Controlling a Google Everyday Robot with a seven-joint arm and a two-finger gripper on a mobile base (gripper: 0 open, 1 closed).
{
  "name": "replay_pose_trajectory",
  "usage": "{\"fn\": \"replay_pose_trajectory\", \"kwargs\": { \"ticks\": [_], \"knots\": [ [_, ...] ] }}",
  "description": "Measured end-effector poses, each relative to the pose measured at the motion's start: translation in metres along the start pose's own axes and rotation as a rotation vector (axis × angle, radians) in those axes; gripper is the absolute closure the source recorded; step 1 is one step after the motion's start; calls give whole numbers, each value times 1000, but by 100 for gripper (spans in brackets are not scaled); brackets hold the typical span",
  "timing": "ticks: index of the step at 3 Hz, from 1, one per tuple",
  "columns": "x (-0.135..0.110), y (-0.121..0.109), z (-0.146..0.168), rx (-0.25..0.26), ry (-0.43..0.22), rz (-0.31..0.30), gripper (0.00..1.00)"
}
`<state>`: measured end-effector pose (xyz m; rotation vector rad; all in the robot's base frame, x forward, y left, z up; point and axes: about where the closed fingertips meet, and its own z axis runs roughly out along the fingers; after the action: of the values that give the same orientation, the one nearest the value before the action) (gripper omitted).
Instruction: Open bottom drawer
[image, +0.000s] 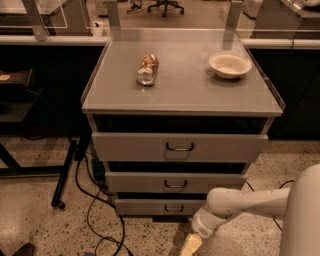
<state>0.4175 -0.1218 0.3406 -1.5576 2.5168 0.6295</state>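
A grey metal cabinet has three drawer fronts. The bottom drawer (160, 206) is the narrowest and shallowest, with a small dark wire handle (174, 208) at its centre, and its front sits close to the floor. My white arm reaches in from the lower right. The gripper (191, 245) is at the bottom edge of the view, low above the floor, just right of and below the bottom drawer's front. Only a pale yellowish finger shows. It does not touch the handle.
The mid-sized drawer (175, 182) and the tallest top drawer (179, 147) sit above. On the cabinet top lie a crushed can (147, 69) and a white bowl (229, 64). Black cables (95, 210) trail on the floor at left beside a dark table leg (64, 175).
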Motion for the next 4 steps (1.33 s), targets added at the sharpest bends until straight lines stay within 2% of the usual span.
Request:
{"fn": "replay_pose_trajectory", "kwargs": {
  "ticks": [1,2,3,4],
  "knots": [
    [-13,-35,11,63,-33,6,0],
    [-13,-34,12,62,-33,6,0],
    [-6,-55,29,96,-37,41,0],
    [13,-91,48,147,-27,113,0]
  ]
}}
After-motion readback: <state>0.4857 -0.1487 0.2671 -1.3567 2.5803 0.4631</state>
